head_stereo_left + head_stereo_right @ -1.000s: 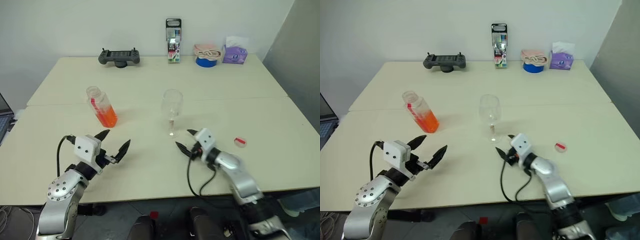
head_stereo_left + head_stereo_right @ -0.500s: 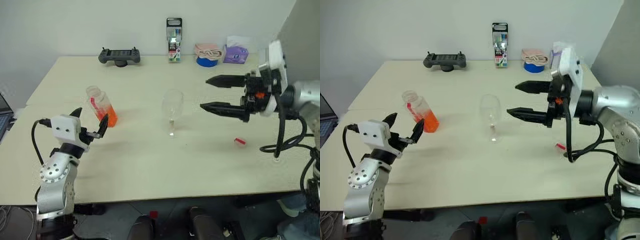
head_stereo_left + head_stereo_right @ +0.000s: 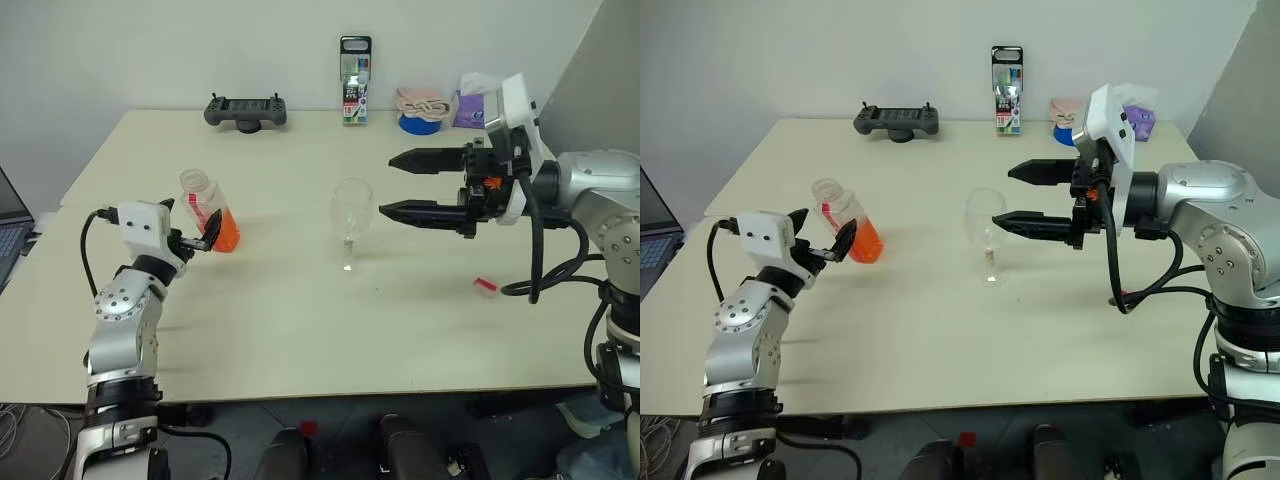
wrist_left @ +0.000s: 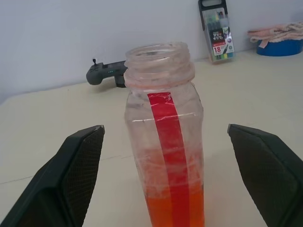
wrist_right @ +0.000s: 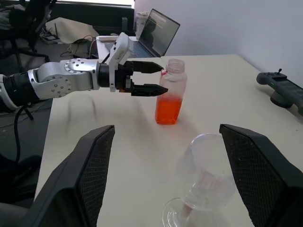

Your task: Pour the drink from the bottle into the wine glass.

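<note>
The bottle (image 3: 207,207) stands uncapped on the table's left half, leaning slightly, with a red strip down its side. The orange drink (image 3: 224,236) fills its lower part. My left gripper (image 3: 189,222) is open, and its fingertips (image 4: 90,142) reach the bottle's near side, one on each side, not closed on it. The empty wine glass (image 3: 351,212) stands upright mid-table. My right gripper (image 3: 387,185) hovers open just right of the glass bowl, level and pointing left. Its fingers (image 5: 92,170) frame the glass (image 5: 203,184) in the right wrist view.
A small red cap (image 3: 485,286) lies on the table right of the glass. Along the far edge are a game controller (image 3: 245,110), a marker pack (image 3: 354,80), a blue tape roll with cloth (image 3: 420,108) and a purple tissue pack (image 3: 472,100). A laptop (image 3: 8,215) sits off the left edge.
My left gripper moved forward and up to the bottle. My right arm rose from the table to the height of the glass bowl and has stayed there for the last half second.
</note>
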You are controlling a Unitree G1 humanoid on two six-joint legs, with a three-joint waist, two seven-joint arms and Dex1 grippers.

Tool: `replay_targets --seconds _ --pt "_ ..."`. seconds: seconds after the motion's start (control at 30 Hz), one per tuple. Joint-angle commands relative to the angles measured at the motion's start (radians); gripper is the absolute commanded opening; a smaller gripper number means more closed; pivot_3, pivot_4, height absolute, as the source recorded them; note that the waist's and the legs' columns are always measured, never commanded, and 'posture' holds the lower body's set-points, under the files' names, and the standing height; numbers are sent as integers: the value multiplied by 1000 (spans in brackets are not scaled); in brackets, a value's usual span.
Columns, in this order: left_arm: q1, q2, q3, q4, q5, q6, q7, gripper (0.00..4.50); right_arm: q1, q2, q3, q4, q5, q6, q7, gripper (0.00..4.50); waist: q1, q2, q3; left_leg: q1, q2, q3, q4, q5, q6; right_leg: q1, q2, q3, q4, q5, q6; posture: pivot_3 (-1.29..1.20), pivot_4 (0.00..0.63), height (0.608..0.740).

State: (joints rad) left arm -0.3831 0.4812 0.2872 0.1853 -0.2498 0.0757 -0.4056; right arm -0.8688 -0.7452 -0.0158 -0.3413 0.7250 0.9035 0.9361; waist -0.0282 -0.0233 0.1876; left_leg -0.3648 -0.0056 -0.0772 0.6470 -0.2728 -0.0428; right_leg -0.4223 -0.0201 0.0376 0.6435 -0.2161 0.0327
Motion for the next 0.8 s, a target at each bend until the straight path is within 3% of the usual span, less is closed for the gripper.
replay_targets --seconds 0.03,0.37,0.8 --pt "-87 1 -16 87 36 -72 13 4439 6 -9 -16 -41 4 -7 -16 3770 0 0 0 0 0 0 0 0 0 0 0 0 0 0 0 0 150 740" --pt "-250 -23 -49 342 71 -166 21 4439 17 0 -21 -78 22 21 -65 3770 -5 0 0 0 0 0 -1 0 0 -1 0 0 0 2 -3 0 150 740" --pt "-233 -33 -41 335 56 -186 19 4439 11 16 -18 -81 20 19 -108 3770 -3 0 0 0 0 0 0 0 0 -1 0 0 0 2 -3 0 150 740"
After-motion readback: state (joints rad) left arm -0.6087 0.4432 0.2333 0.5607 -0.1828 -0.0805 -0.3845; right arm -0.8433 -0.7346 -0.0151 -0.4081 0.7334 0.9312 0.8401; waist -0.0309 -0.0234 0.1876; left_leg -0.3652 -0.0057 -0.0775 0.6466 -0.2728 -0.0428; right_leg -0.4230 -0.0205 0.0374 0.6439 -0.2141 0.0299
